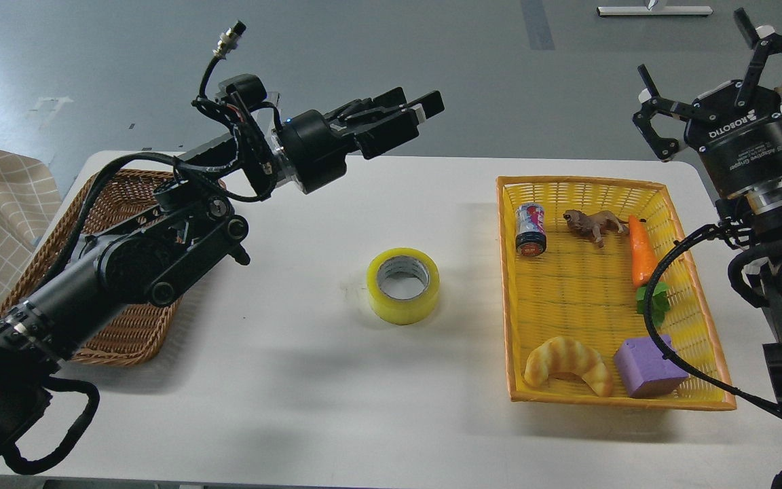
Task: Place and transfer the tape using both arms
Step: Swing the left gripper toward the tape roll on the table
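The tape (402, 285), a wide yellow roll with a grey-white core, lies flat in the middle of the white table (296, 407), hole facing up. My left gripper (421, 115) is raised well above the table, behind and slightly left of the tape, with its fingers pointing right. It looks open and holds nothing. My right gripper (710, 54) is high at the far right, behind the yellow basket, with its fingers spread open and empty. Neither gripper touches the tape.
A brown wicker basket (126, 333) sits at the table's left edge under my left arm. A yellow basket (635, 183) on the right holds a can (530, 229), toy lion (592, 223), carrot (642, 252), croissant (567, 363) and purple cube (649, 367).
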